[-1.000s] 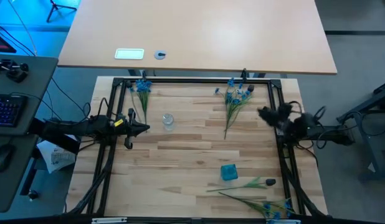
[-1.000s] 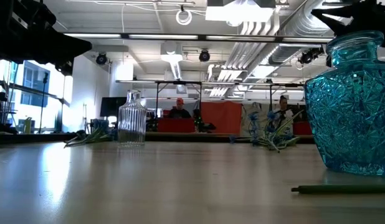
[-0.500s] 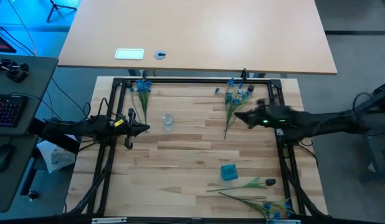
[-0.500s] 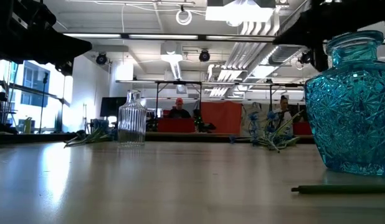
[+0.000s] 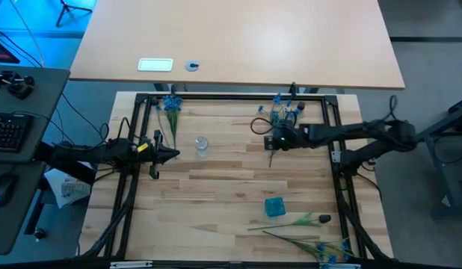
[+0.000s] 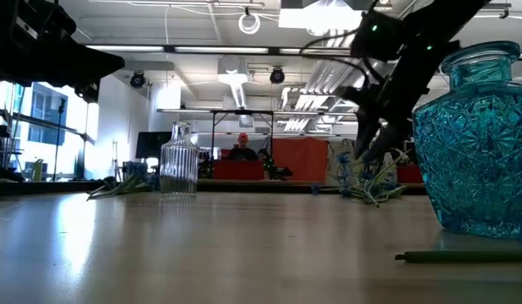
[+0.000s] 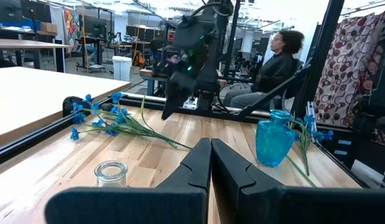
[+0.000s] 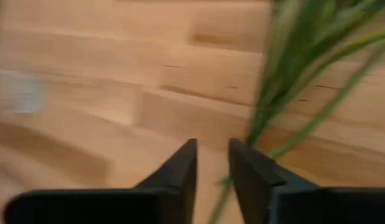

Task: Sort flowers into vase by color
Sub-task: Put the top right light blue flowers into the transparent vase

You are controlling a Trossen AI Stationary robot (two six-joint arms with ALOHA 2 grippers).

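A bunch of blue flowers [image 5: 282, 116] lies on the wooden table at the far right, its green stalks [image 8: 292, 81] pointing toward the near side. My right gripper [image 5: 268, 142] hangs above the lower stalks, slanting down and open by a narrow gap [image 8: 211, 155]. A second blue bunch [image 5: 170, 107] lies at the far left. Near the front edge lie a dark-budded stem [image 5: 298, 221] and another blue stem [image 5: 313, 246]. A clear glass vase [image 5: 202, 145] stands left of centre and a blue glass vase [image 5: 274, 207] near the front. My left gripper [image 5: 173, 155] waits shut at the left side.
A black metal frame [image 5: 231, 97] runs around the tabletop. A larger table [image 5: 238, 37] beyond the far rail carries a white card [image 5: 155, 64]. People sit in the room behind [image 7: 276, 62]. Bare wood lies between the two vases [image 5: 231, 175].
My right gripper has swung out from the table's right edge toward the centre, sunk a lot and tipped over until it slants down above the stalks of the far-right blue bunch. The flowers and vases lie as before.
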